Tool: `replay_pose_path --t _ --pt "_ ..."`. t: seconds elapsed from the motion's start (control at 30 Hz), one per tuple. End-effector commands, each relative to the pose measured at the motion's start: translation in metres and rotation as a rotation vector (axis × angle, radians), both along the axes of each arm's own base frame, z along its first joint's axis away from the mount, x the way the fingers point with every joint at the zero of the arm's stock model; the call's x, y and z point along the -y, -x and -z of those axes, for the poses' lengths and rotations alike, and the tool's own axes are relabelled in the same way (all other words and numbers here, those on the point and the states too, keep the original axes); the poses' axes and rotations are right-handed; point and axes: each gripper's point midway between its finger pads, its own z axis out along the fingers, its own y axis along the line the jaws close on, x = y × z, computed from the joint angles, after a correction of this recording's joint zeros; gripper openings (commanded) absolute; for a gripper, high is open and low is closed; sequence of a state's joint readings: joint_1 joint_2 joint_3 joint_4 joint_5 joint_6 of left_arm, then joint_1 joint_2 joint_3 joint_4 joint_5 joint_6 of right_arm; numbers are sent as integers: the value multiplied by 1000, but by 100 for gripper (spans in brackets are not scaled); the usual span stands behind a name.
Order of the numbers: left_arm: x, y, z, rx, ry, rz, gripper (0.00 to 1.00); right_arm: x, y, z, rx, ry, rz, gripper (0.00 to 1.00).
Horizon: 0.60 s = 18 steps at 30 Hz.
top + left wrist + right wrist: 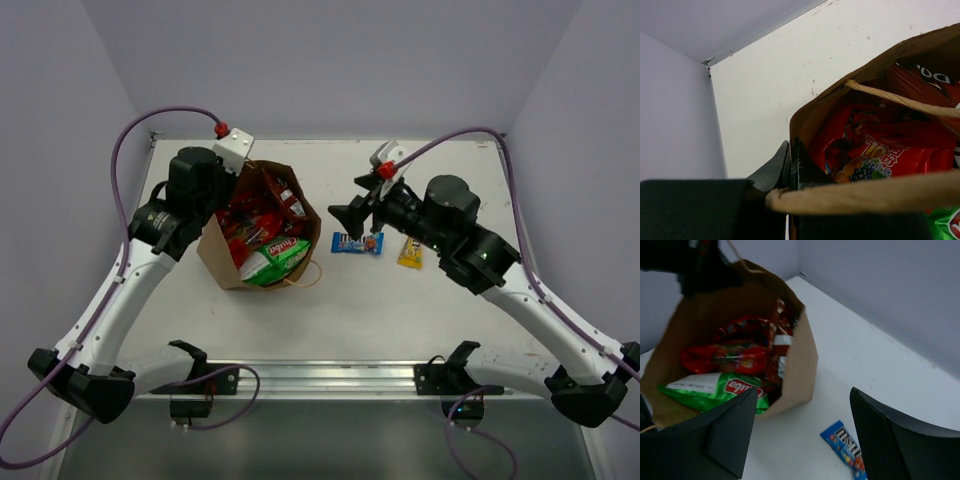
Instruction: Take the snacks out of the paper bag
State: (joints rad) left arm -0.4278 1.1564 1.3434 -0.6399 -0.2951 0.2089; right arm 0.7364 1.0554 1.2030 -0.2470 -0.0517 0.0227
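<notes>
With the left pincer (792, 161) clamped on the rim of the paper bag (214, 256), the wide-open right pincer (352, 221) faces the green-white chip bag (272, 258) at its 8 o'clock.

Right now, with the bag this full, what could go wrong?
The left gripper pinches only the thin rim of the paper bag; a pull might tear it or tip the bag. A twisted handle crosses the mouth and may snag the open right gripper going in. The blue candy packet lies near that gripper and could get swept aside.
</notes>
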Motion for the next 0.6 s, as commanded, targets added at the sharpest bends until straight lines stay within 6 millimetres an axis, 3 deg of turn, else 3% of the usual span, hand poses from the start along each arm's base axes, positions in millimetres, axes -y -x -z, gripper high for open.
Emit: replay_pose_path --t 0.0,0.03,0.07,0.13,0.2,0.27,0.43,0.57 --pt "1 -3 -97 332 101 26 0 -47 20 -2 165 177 -266 78" --pt "2 -3 -100 337 105 34 0 -55 23 -14 201 179 -296 79" --pt "5 -2 -101 340 110 47 0 -74 29 -5 217 219 -365 80" --pt "7 -3 -101 341 111 60 0 -92 36 -11 262 245 -431 80" --pt "12 -4 -100 337 112 81 0 -116 43 9 289 335 -513 79" --pt "14 -4 -101 343 116 97 0 -133 51 14 335 383 -574 78" --pt "23 1 -102 344 133 157 0 -165 36 48 346 480 -597 77" --pt "28 6 -98 336 143 190 0 -183 27 62 375 497 -620 79"
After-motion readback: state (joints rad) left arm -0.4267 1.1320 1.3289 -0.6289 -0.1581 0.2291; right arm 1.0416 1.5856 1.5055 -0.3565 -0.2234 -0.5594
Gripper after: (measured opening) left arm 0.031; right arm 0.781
